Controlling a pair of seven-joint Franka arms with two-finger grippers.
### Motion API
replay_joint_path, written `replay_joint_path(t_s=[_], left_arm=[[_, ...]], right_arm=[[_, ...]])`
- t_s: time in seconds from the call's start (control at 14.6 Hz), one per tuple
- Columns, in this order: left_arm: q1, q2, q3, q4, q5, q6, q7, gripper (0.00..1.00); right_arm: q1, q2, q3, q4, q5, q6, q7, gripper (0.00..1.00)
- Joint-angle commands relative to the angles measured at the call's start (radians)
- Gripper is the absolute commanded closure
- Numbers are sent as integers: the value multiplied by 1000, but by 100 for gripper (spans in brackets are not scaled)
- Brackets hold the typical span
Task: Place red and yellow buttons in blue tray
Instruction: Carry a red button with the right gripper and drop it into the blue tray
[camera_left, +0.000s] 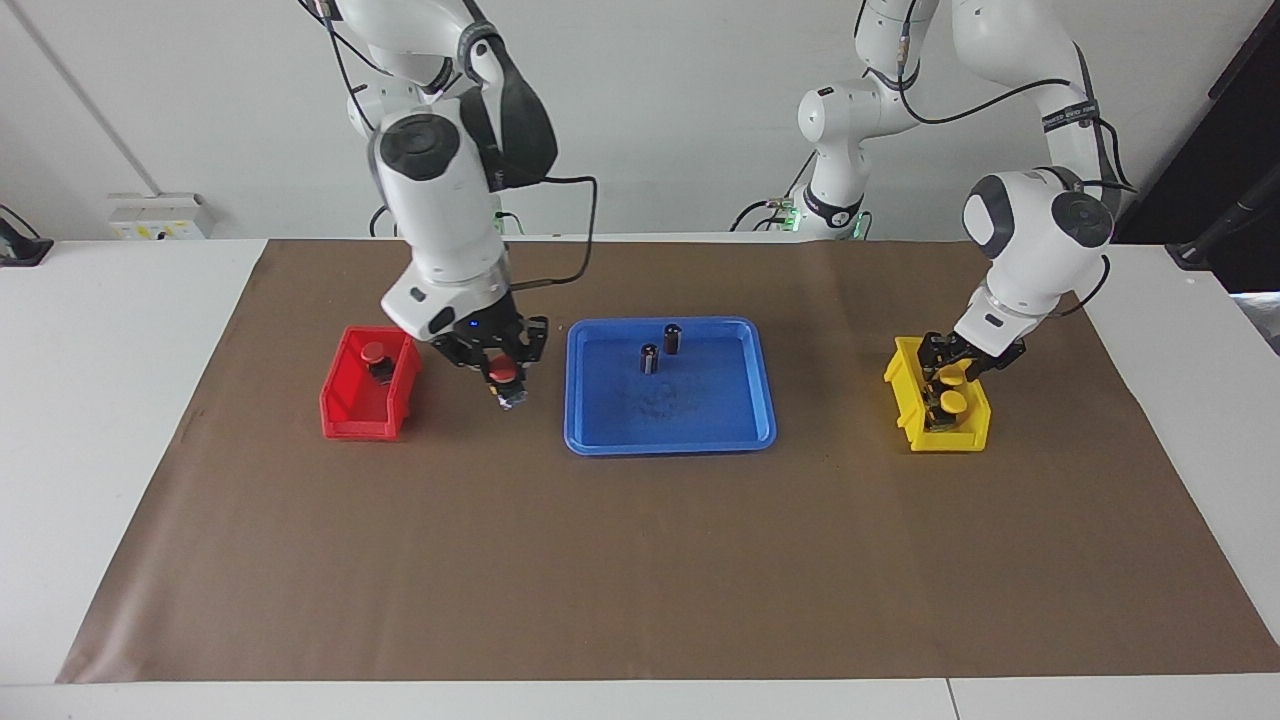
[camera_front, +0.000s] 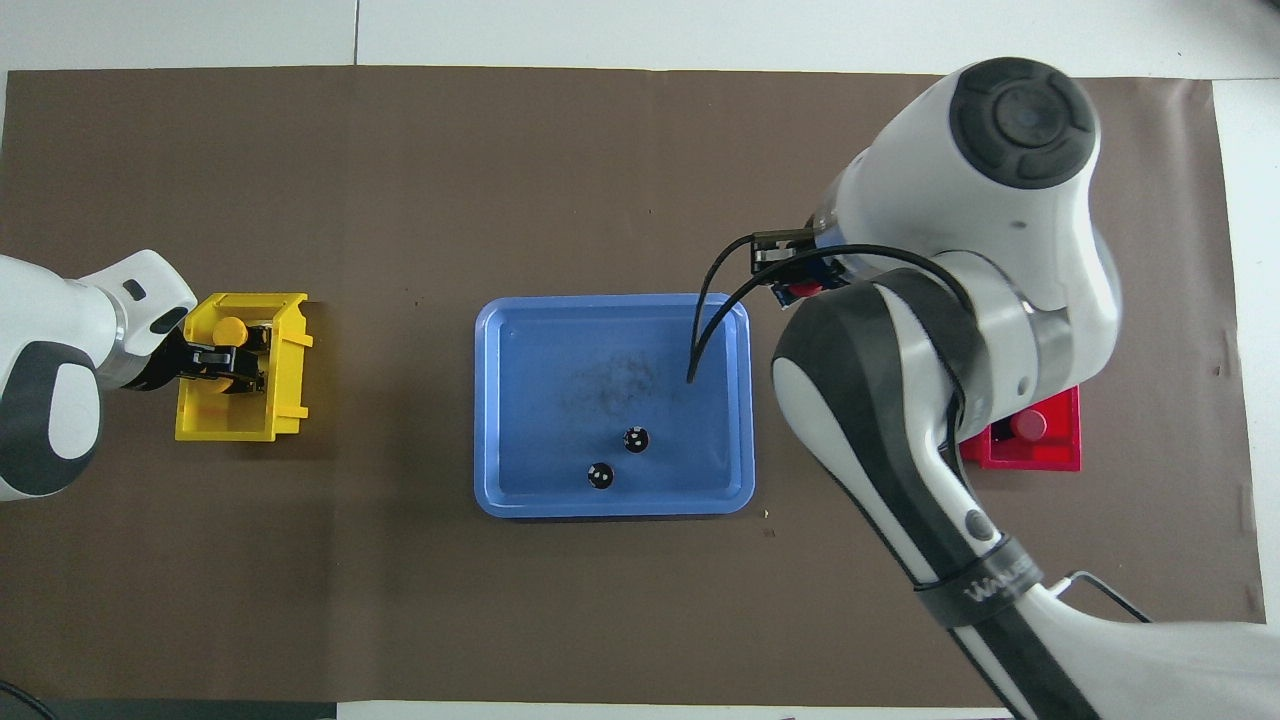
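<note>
My right gripper (camera_left: 505, 380) is shut on a red button (camera_left: 505, 373) and holds it above the mat between the red bin and the blue tray (camera_left: 670, 445); in the overhead view it (camera_front: 800, 288) shows beside the tray's (camera_front: 610, 505) corner. A second red button (camera_left: 373, 352) sits in the red bin. My left gripper (camera_left: 950, 368) is down in the yellow bin at one yellow button (camera_left: 951, 379). The other yellow button (camera_left: 955, 402) stands beside it, farther from the robots, and shows in the overhead view (camera_front: 232, 328).
Two dark cylinders (camera_left: 673, 337) (camera_left: 650, 358) stand in the tray, near its edge closest to the robots. The red bin (camera_left: 350, 420) is toward the right arm's end, the yellow bin (camera_left: 915, 420) toward the left arm's end. A brown mat covers the table.
</note>
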Motion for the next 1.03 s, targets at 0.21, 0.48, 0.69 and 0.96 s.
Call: replay_joint_path(t_s=[0.21, 0.48, 0.69, 0.96], left_arm=[[-7, -31, 2, -60, 13, 57, -27, 28], [-2, -28, 2, -61, 12, 57, -27, 28], [-2, -27, 3, -60, 13, 56, -23, 50], [-2, -24, 2, -51, 13, 46, -23, 64]], right_arm=[[113, 140, -7, 17, 19, 161, 131, 89], [150, 201, -7, -36, 13, 244, 171, 88], [150, 193, -7, -65, 13, 245, 174, 88], [153, 168, -7, -134, 14, 284, 176, 81]])
